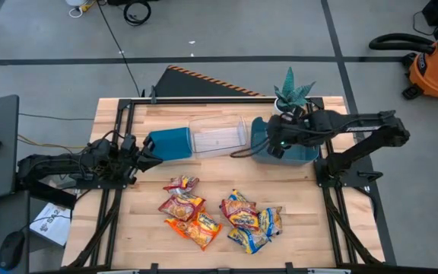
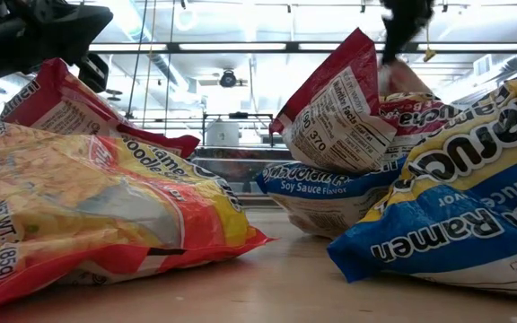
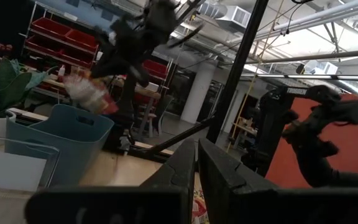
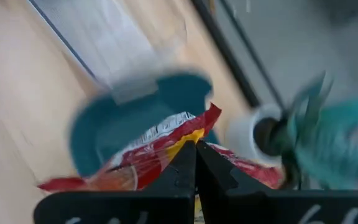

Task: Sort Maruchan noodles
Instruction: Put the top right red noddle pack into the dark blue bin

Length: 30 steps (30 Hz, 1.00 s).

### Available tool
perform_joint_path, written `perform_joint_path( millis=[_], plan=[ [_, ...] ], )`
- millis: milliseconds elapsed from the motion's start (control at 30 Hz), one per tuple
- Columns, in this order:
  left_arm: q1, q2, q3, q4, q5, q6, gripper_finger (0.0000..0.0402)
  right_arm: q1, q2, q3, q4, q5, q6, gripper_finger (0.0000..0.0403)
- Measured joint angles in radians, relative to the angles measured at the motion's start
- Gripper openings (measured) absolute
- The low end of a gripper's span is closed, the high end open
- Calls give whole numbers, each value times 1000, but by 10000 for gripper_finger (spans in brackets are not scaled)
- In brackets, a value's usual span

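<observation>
Several Maruchan packets lie flat in two loose heaps on the near half of the table, an orange-red heap (image 1: 185,209) and a blue-and-yellow heap (image 1: 249,221). In the low view they fill the foreground (image 2: 88,206). My right gripper (image 1: 274,143) hovers over the right teal bin (image 1: 304,154), shut on a red-and-yellow packet (image 4: 154,149). My left gripper (image 1: 147,156) waits shut beside the left teal bin (image 1: 169,143), touching nothing. My right gripper (image 4: 196,155) pinches the red-and-yellow packet between its two fingers at a crinkled upper edge (image 4: 199,132), coming from above and pointing down. The packet (image 3: 89,93) hangs below the fingers, lifted clear above the teal bin's open top (image 3: 61,134).
A clear bin (image 1: 219,135) stands between the two teal bins along the far side. A potted plant (image 1: 293,93) sits behind the right teal bin. Bare wood lies between the bins and the packet heaps.
</observation>
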Motion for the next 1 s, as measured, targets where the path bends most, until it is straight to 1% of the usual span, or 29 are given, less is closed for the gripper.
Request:
perform_joint_path(
  millis=[100, 233, 400, 533, 600, 767, 1000],
  plan=[
    [0, 0, 0, 0, 0, 0, 27, -63, 2, -90, -33, -58, 53, 10],
    [0, 0, 0, 0, 0, 0, 27, -158, 32, -208, -18, -158, 55, 10],
    [0, 0, 0, 0, 0, 0, 27, -271, 78, -329, 45, -229, 0, 10],
    [0, 0, 0, -1, 0, 0, 27, -340, 111, -398, 145, -326, -73, 10],
    [0, 0, 0, 0, 0, 0, 27, -366, 126, -413, 191, -361, -101, 10],
    [0, 0, 0, 0, 0, 0, 27, -399, 166, -420, 254, -406, -149, 15],
    [0, 0, 0, -1, 0, 0, 27, -410, 178, -414, 302, -419, -210, 37]
  ],
)
